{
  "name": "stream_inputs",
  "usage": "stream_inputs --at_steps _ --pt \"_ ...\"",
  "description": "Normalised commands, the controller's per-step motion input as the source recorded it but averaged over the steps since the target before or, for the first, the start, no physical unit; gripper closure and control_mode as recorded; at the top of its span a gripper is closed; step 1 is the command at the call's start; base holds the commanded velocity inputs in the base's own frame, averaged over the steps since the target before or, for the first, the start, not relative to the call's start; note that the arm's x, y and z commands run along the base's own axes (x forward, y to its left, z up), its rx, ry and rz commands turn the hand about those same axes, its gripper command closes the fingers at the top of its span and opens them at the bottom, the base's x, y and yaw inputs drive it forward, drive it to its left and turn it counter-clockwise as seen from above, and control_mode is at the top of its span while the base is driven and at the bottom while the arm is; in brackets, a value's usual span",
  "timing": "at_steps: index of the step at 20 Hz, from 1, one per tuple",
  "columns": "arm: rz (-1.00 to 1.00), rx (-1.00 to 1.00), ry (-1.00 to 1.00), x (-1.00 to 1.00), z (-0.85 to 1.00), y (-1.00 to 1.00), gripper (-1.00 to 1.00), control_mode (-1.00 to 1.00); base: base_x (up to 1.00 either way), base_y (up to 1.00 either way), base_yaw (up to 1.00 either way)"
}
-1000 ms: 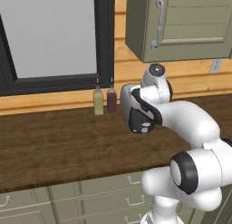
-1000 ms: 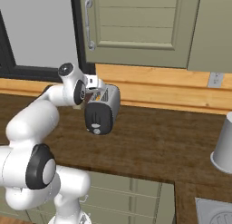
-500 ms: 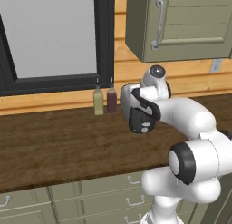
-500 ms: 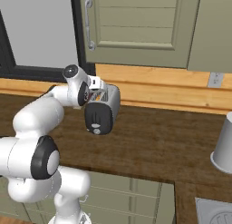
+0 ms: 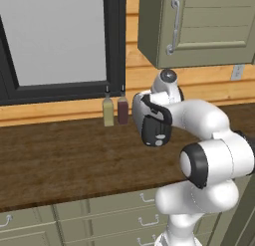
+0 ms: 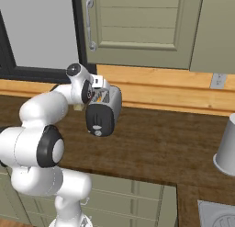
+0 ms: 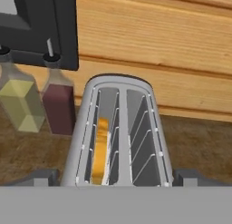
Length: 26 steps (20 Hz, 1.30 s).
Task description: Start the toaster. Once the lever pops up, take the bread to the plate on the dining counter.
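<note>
A: What has changed in the last second?

B: Little. The arm has edged the hand closer over the toaster (image 5: pixel 151 121), and its elbow has swung out a bit. The toaster has stayed where it was on the surface (image 5: pixel 60 160), just right of the two bottles (image 5: pixel 115 110).

A: And the fingers?

B: Spread wide, as they were a second ago. In the hand view the fingers (image 7: pixel 43 177) sit either side of the toaster's near end, gripping nothing.

A: Where's the bread?

B: The bread (image 7: pixel 100 150) is down in the left slot as the hand camera sees it, standing on edge, top below the rim. The other slot holds nothing but wire guides.

A: Is the lever down?

B: I can't tell. The black end panel (image 6: pixel 97 121) faces the base cameras, but the marks on it are too small to read as up or down.

A: So what does that mean for the task?

B: My guess is that the hand is lining up above the slots. With the slice sunk that low, a pinch looks hard until it rises; carrying it away hasn't begun.
</note>
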Motion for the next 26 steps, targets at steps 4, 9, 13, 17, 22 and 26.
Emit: stream_inputs --at_steps 4,9,13,17,22,26 --pt "-0.05 0.0 0.01 0.01 -0.01 0.01 -1.0 -1.0 0.0 0.0 0.0" --pt "-0.05 0.0 0.0 -0.05 -0.04 0.02 -1.0 -1.0 0.0 0.0 0.0" --pt "-0.07 0.0 0.03 -0.03 -0.06 0.13 -1.0 -1.0 0.0 0.0 0.0" --pt "-0.06 0.01 0.06 0.0 -0.13 0.18 -1.0 -1.0 0.0 0.0 0.0" --pt "-0.02 0.01 0.01 0.0 -0.1 0.01 -1.0 -1.0 0.0 0.0 0.0" --pt "0.0 0.0 0.0 0.0 -0.03 0.0 -1.0 -1.0 0.0 0.0 0.0"
